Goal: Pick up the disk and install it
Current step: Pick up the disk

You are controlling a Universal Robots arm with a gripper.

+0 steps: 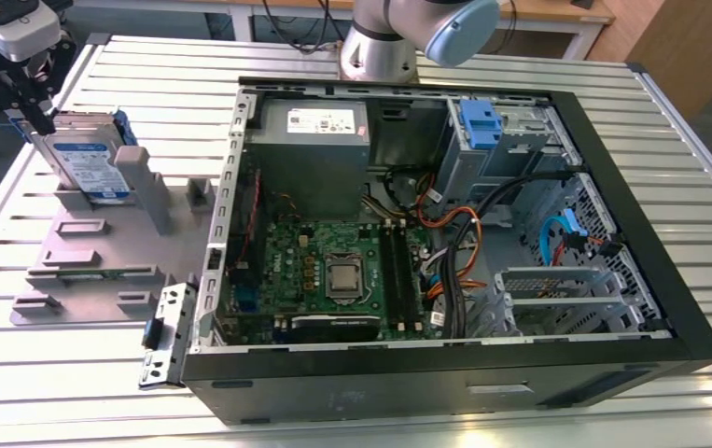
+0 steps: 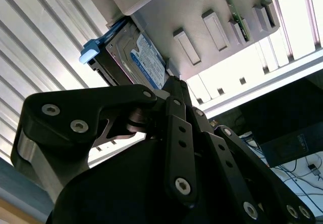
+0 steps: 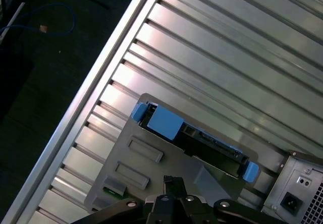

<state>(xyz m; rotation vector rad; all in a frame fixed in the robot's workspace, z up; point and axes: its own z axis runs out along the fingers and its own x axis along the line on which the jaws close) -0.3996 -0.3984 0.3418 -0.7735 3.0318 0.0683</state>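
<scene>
The disk (image 1: 88, 159) stands upright on its edge in a slot of the grey holder (image 1: 94, 257) at the exterior view's left, its white-and-blue label facing out and its blue bracket at the sides. My gripper (image 1: 39, 119) hangs at the disk's upper corner on the side away from the case, shut with nothing in it. In the second wrist view the disk (image 2: 144, 57) lies just past the gripper (image 2: 171, 82). In the first wrist view the disk's top edge (image 3: 197, 138) with blue ends sits beyond the gripper (image 3: 173, 181), a short gap between them.
The open computer case (image 1: 654, 233) lies on the slatted metal table (image 1: 144, 65), to the exterior view's right of the holder. Inside are a grey power supply (image 1: 315, 126), the green board (image 1: 330, 271), loose cables and a drive bay with a blue latch (image 1: 481, 121). The arm's base (image 1: 381, 47) stands behind the case.
</scene>
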